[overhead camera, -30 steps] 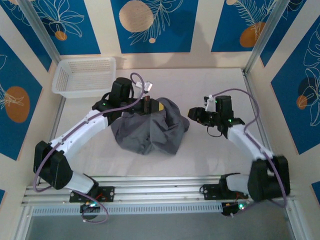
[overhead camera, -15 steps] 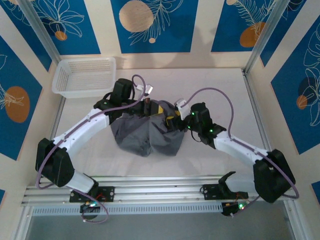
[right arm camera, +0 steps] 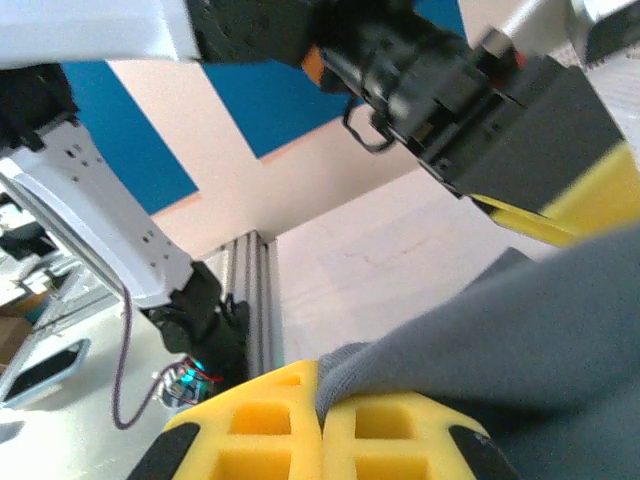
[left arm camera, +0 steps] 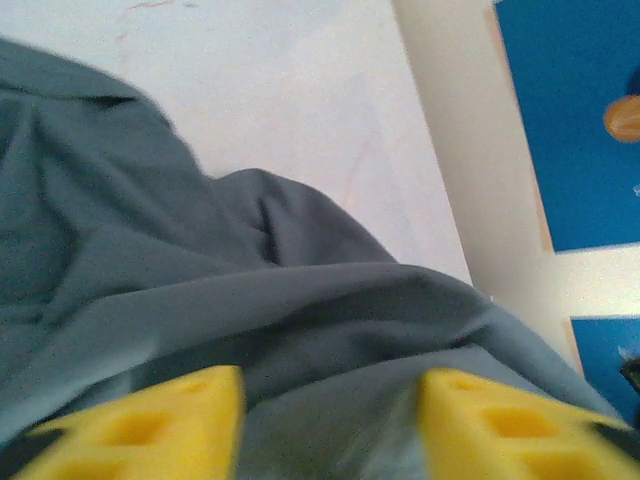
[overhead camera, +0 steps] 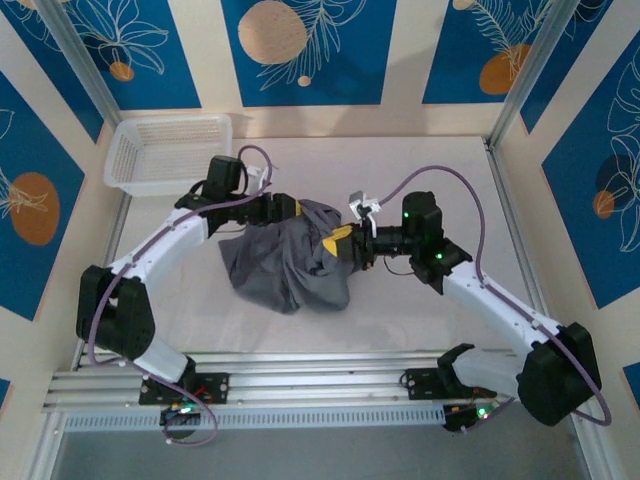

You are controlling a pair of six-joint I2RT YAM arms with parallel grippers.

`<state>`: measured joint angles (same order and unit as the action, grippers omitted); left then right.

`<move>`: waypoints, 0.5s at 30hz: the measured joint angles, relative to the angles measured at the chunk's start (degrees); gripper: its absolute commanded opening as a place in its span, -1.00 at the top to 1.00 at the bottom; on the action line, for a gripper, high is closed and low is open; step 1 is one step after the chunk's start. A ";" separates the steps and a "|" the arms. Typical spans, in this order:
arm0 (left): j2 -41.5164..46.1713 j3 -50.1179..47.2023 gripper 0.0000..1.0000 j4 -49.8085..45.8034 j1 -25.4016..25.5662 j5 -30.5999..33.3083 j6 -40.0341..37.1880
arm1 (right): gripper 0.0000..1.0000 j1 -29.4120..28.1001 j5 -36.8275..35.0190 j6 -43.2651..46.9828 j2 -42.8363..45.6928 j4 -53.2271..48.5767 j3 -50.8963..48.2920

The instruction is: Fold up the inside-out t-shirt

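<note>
From above, we see the shirt (overhead camera: 290, 265) bunched in a crumpled heap on the desk (overhead camera: 200, 325). It lies between the two pincers, with the left pincer (overhead camera: 290, 208) over its top edge and the right pincer (overhead camera: 340, 243) pressed into its right side. In the left wrist view, the left pincer (left arm camera: 330, 400) stands wide. Its yellow fingers (left arm camera: 180, 415) are well apart, with grey cloth just ahead of and under them, and we see nothing clamped. Bare desk (left arm camera: 300, 80) lies beyond the folds. In the right wrist view, the right pincer (right arm camera: 322, 420) is closed tight, with a ridge of shirt (right arm camera: 520, 350) pinched between its pads and rising away from them to the right. We judge that the step in hand is opening up the heap, since no fold has been made and the shirt is not yet flat. The next move calls for the right pincer to keep its pinch about where it is. The left pincer then needs a fresh hold on an opposite edge, a hem or a shoulder, so the cloth can be stretched and laid flat.
</note>
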<state>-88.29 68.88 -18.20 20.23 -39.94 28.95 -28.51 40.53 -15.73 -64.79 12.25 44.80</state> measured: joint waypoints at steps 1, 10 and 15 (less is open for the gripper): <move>0.22 -0.31 -0.35 -0.57 -0.13 1.62 -0.81 | 1.00 0.07 0.00 -1.16 0.37 0.94 -0.48; 19.93 -6.10 0.15 -9.27 4.22 25.24 -2.95 | 1.00 3.89 -4.57 -6.25 -2.69 2.69 -1.01; 19.87 -6.32 0.24 -9.81 17.03 25.92 3.21 | 1.00 4.22 -6.29 -6.91 -4.37 2.40 -0.98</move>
<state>-68.42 62.57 -28.01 37.26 -14.02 32.16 -24.29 34.24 -22.63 -69.17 14.66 43.81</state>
